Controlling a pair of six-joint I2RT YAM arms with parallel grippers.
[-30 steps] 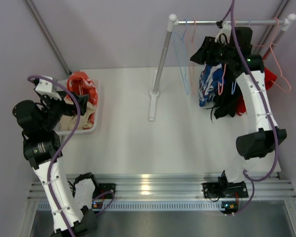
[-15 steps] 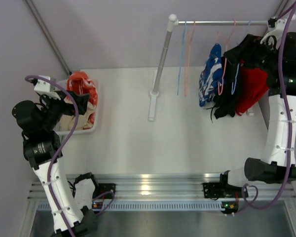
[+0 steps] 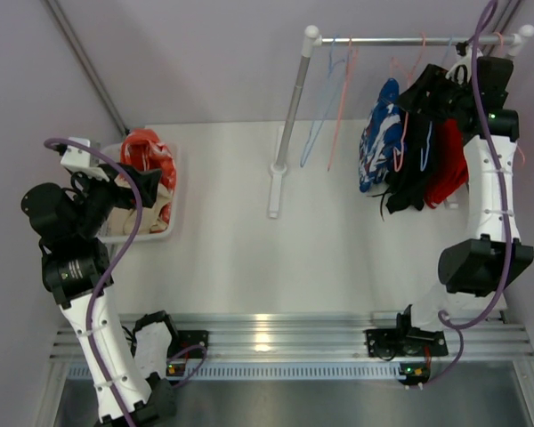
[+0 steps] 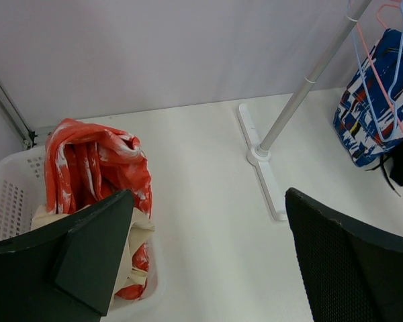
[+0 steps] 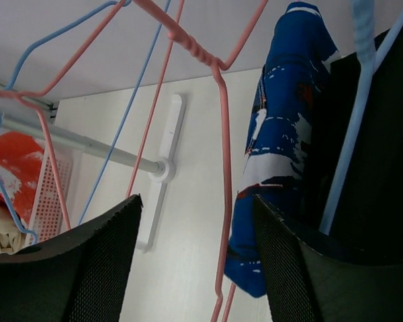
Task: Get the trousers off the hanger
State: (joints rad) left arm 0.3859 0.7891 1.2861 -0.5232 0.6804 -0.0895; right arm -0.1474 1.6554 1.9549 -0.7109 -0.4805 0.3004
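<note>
Three trousers hang on hangers at the rail's right end: blue-and-white patterned trousers (image 3: 379,133) (image 5: 277,151), black trousers (image 3: 409,182) (image 5: 383,147) and red trousers (image 3: 451,165). My right gripper (image 3: 424,91) (image 5: 196,201) is up beside them, open. A pink hanger (image 5: 224,168) wire passes between its jaws, not pinched. A light-blue hanger (image 5: 359,94) lies against the black trousers. My left gripper (image 3: 138,182) (image 4: 208,198) is open and empty over the white basket (image 3: 174,191) (image 4: 7,194), which holds orange-red trousers (image 3: 148,151) (image 4: 94,157) and beige trousers (image 3: 125,218) (image 4: 140,231).
The rack's rail (image 3: 409,39) spans the back right, on a grey post (image 3: 291,102) with a white foot (image 3: 275,191) (image 4: 263,168). Two empty hangers, blue (image 3: 319,124) and pink (image 3: 340,111), dangle near the post. Purple walls stand close on both sides.
My right arm swung out to the far right of the rail and came back to the hanging trousers. The empty hangers near the post swing aslant. The left arm has not moved.
</note>
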